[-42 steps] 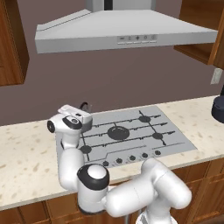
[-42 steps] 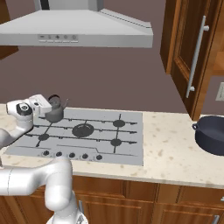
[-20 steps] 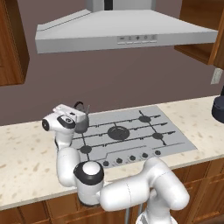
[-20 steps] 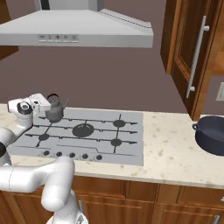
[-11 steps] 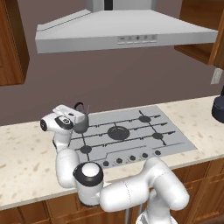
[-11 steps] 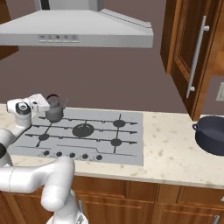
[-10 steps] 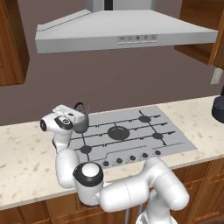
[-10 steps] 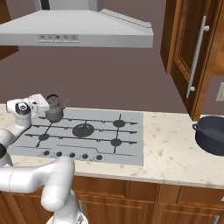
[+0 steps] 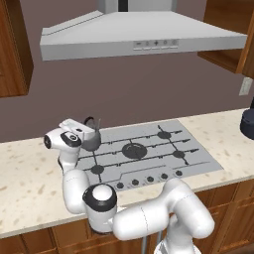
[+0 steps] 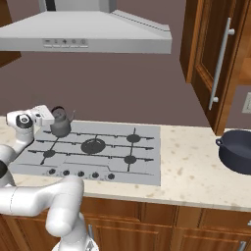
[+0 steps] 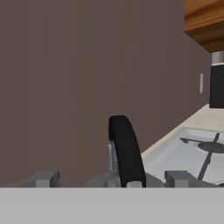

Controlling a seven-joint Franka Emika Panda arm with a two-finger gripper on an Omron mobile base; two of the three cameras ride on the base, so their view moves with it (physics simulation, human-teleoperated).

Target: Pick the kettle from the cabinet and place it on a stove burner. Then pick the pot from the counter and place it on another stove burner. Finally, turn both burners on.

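Observation:
The small grey kettle [image 9: 92, 139] [image 10: 61, 125] stands on the back left burner of the silver cooktop [image 9: 149, 155] [image 10: 98, 149]. My gripper [image 9: 83, 131] [image 10: 47, 116] [image 11: 111, 178] is at the kettle's top and open. In the hand view the black arched handle [image 11: 126, 151] rises in the gap, and both fingertips [image 11: 43, 177] stand well clear of it. The dark pot [image 10: 238, 151] [image 9: 247, 123] rests on the beige counter [image 10: 191, 169] far to the right. Above the pot, the brown cabinet door [image 10: 211, 59] with its long silver handle is shut.
A grey range hood [image 9: 144, 37] [image 10: 83, 32] hangs over the cooktop. Several small dark knobs [image 9: 141, 180] [image 10: 81, 174] line the cooktop's front edge. The other burners [image 9: 134, 150] [image 10: 130, 159] are bare. A dark boxy object [image 11: 217, 85] stands far along the counter.
The jaws have opened and let go of the kettle's handle. The kettle stays upright on the back left burner; the arm has hardly moved.

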